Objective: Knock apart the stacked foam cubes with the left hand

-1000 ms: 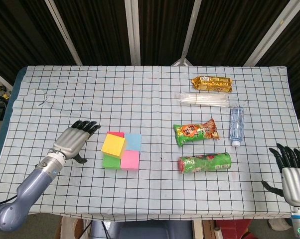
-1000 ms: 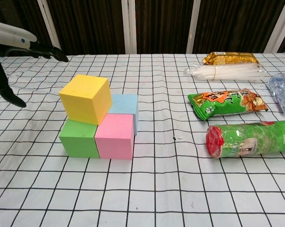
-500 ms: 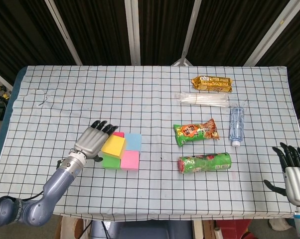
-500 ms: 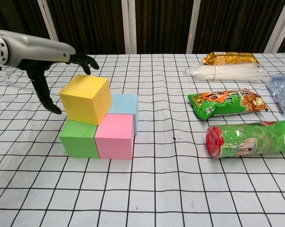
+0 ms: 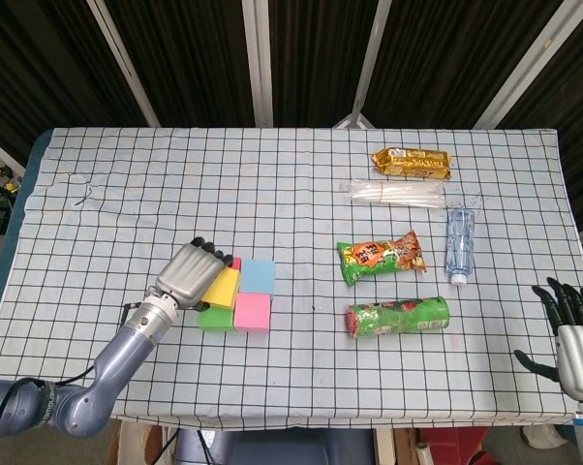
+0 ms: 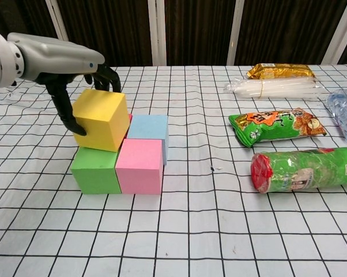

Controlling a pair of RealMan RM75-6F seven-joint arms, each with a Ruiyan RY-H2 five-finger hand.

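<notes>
A yellow foam cube (image 6: 101, 118) sits slightly askew on top of a green cube (image 6: 94, 170). A pink cube (image 6: 140, 167) and a blue cube (image 6: 147, 127) stand beside them, and a sliver of a red cube (image 6: 130, 118) shows behind. My left hand (image 6: 70, 60) presses against the yellow cube's left side, thumb on its front face and fingers over its back top edge. In the head view the left hand (image 5: 190, 274) covers part of the yellow cube (image 5: 222, 286). My right hand (image 5: 572, 334) hangs with spread fingers over the table's right front corner, holding nothing.
To the right of the cubes lie a green snack bag (image 6: 277, 127), a green canister on its side (image 6: 306, 168), a water bottle (image 5: 459, 244), a clear packet of white sticks (image 5: 393, 195) and a gold snack pack (image 5: 412, 162). The checked cloth (image 5: 272, 184) covers the table.
My left hand has swung right from beside the stack onto the yellow cube, which has shifted and tilted a little. The right hand has stayed put at the frame edge.
</notes>
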